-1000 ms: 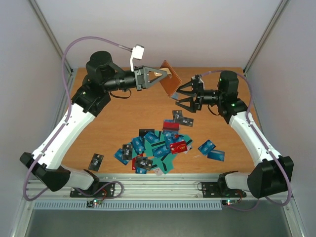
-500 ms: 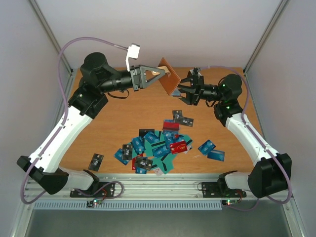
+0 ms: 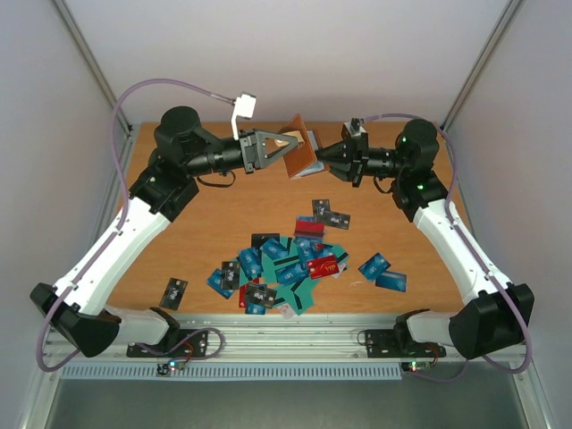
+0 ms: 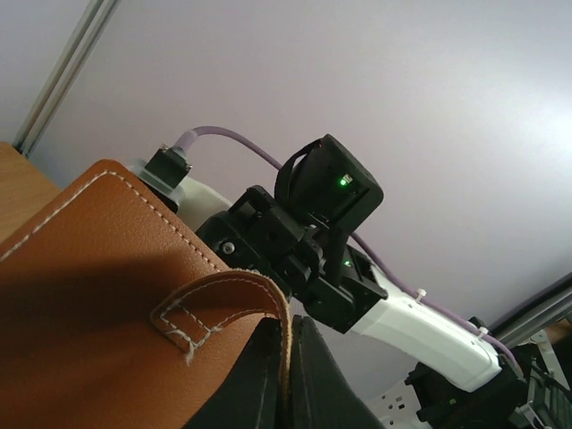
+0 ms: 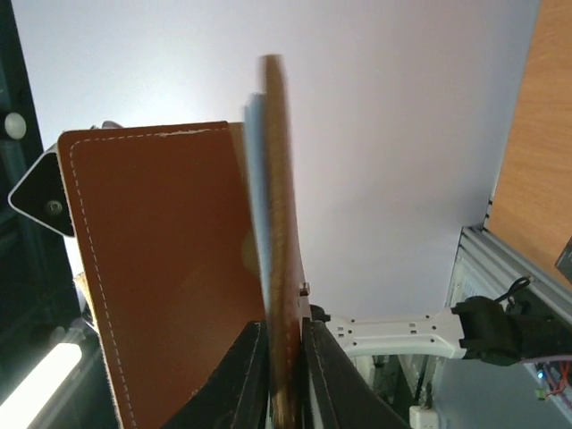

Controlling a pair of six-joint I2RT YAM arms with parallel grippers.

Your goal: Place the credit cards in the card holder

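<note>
The brown card holder [image 3: 301, 143] hangs in the air over the table's back, held from both sides. My left gripper [image 3: 288, 146] is shut on its stitched tab [image 4: 223, 299], the black fingers [image 4: 255, 375] pinching the tab's edge. From the right, my right gripper [image 3: 323, 154] is shut on one leather flap [image 5: 284, 223]; a thin pale edge [image 5: 256, 179] lies against that flap. The holder's other panel [image 5: 161, 268] stands to the left of it. The credit cards [image 3: 286, 266] lie in a loose pile near the table's front, mostly blue and teal.
Stray cards lie apart from the pile: one at the front left [image 3: 174, 290], two at the front right [image 3: 382, 271], two dark ones behind the pile [image 3: 331, 214]. Frame posts stand at the table's [image 3: 206, 223] back corners. A light purple cable [image 3: 152, 85] loops above the left arm.
My right gripper rose a little beside the card holder and went from wide open to shut on its flap. The left gripper kept its grip and tilted the holder slightly.
</note>
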